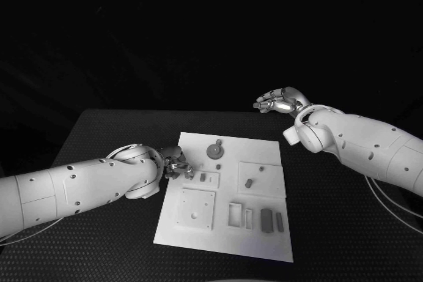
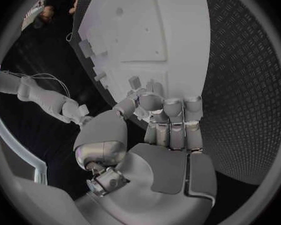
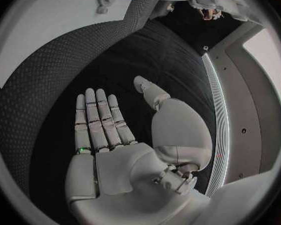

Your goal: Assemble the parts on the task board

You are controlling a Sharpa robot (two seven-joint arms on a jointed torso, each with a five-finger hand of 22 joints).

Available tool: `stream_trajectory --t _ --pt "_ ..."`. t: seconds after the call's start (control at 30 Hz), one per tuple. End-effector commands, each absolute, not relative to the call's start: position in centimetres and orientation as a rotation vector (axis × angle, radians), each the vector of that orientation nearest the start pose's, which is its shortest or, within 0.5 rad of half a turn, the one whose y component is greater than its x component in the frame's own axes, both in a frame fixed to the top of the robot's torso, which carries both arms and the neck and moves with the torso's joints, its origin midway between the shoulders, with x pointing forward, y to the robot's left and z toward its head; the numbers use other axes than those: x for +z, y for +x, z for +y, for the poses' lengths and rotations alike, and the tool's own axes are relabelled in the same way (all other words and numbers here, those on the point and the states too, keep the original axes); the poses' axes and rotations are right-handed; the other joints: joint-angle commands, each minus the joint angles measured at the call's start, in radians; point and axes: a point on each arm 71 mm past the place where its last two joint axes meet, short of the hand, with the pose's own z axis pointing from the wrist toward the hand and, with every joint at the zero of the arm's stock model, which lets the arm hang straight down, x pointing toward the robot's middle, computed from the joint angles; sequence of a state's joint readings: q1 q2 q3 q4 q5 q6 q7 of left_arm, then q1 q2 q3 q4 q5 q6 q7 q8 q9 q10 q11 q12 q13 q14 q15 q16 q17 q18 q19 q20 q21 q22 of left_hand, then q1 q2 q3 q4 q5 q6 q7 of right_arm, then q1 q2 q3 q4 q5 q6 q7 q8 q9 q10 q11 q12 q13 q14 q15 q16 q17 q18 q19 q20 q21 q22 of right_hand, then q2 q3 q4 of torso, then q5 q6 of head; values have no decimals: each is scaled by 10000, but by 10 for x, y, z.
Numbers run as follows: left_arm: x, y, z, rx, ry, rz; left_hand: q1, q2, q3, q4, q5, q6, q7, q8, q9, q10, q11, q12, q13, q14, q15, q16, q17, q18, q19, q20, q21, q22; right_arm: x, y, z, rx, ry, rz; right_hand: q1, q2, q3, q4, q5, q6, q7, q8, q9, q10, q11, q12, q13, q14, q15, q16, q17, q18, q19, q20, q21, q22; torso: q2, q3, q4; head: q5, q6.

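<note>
The white task board (image 1: 264,152) lies in the middle of the black table. On it are a round toothed part (image 1: 214,150), two small upright parts (image 1: 203,177) near its left side, and dark bars (image 1: 266,221) beside empty slots near the front. My left hand (image 1: 176,163) sits at the board's left edge with fingers (image 2: 172,110) curled and the thumb (image 2: 129,106) against them. Whether a part lies between them is hidden. My right hand (image 1: 282,101) hovers above the table's far edge, away from the board (image 3: 47,25), fingers (image 3: 97,117) gently curved and close together, holding nothing.
A raised square plate (image 1: 195,207) sits at the board's front left, and another (image 1: 261,177) at its right carries small parts. Black table (image 1: 106,135) surrounds the board on all sides. Cables (image 1: 388,202) hang under my right arm.
</note>
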State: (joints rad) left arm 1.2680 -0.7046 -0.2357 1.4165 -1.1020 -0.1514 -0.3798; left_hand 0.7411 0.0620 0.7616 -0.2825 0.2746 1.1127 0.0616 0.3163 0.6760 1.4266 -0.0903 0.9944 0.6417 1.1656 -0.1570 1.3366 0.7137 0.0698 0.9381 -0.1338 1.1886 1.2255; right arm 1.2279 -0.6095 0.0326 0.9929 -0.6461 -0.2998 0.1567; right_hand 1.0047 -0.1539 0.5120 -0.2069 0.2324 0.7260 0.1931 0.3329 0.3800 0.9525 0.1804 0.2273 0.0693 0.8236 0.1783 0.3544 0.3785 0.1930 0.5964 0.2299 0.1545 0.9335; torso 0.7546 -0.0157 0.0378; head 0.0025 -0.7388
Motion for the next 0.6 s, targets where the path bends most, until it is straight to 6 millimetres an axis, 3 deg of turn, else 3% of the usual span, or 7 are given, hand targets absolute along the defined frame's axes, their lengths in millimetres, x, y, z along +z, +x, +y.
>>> stream_trajectory --t 0.03,0.6 --pt "-255 486 184 -4485 -1283 21797 77 77 59 9 25 809 -607 56 -7 -145 -217 41 11 473 -564 34 14 143 84 -1424 60 -12 -175 584 -247 9767 6416 15382 42 24 -35 11 64 -54 185 32 -15 -19 -21 -48 -11 -86 7 29 -16 -45 -70 0 -52 11 4 5 2 6 -25" --pt "-257 487 185 -4233 -1101 22080 75 -44 72 31 98 898 -628 109 31 -141 -234 122 8 486 -569 59 24 155 81 -1421 98 -51 -176 584 -247 9737 6435 15356 41 27 -38 12 68 -58 185 32 -18 -22 -21 -53 -12 -91 9 30 -22 -46 -73 0 -59 15 5 4 -7 1 -43"
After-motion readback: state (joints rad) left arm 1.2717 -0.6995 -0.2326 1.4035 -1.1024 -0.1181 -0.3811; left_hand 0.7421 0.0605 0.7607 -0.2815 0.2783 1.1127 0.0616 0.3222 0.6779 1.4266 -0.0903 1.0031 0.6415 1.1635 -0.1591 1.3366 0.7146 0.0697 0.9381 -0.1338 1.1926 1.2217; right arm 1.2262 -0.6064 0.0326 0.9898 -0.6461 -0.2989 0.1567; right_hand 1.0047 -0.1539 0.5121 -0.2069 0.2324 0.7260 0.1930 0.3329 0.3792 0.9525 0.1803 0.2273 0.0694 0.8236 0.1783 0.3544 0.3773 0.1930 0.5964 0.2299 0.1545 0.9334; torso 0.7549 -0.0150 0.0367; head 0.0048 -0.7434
